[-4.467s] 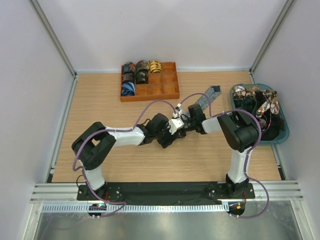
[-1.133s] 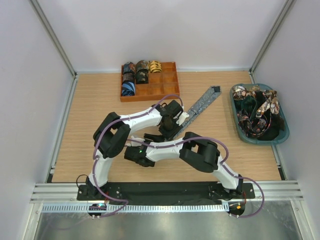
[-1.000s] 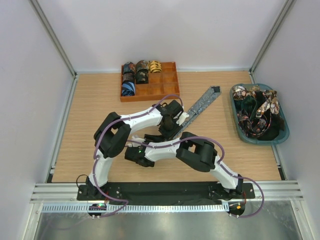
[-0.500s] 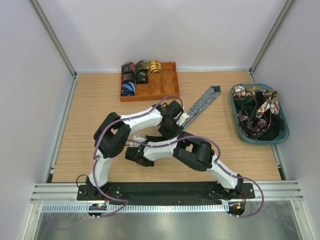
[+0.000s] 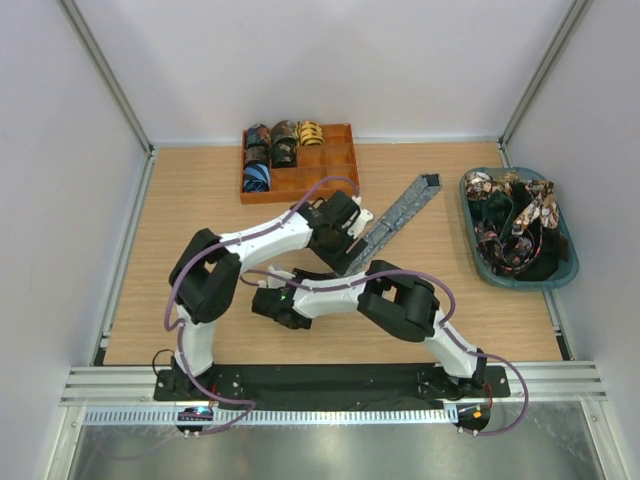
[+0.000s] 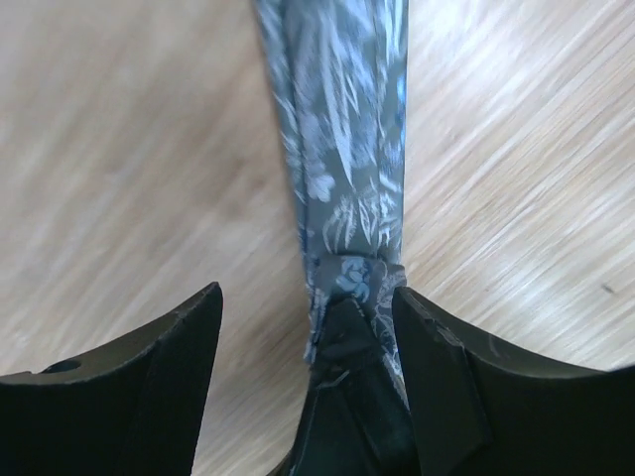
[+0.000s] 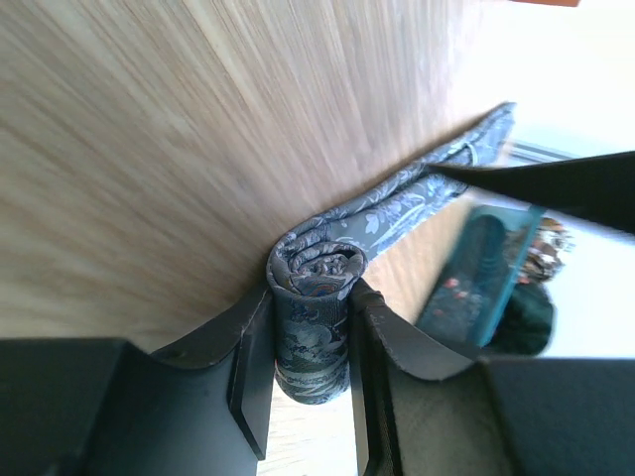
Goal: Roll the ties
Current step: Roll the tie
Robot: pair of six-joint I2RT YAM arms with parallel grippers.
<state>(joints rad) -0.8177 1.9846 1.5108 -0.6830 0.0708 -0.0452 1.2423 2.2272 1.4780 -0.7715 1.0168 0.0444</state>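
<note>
clamping the rolled end of the tie (image 7: pixel 397 201), right hand (image 7: pixel 310 345); left hand (image 6: pixel 308 309) apart astride its edges

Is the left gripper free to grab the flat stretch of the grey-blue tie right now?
Probably yes: the left gripper is open, directly over the flat stretch of the tie; the right gripper pinches only the rolled end.
</note>
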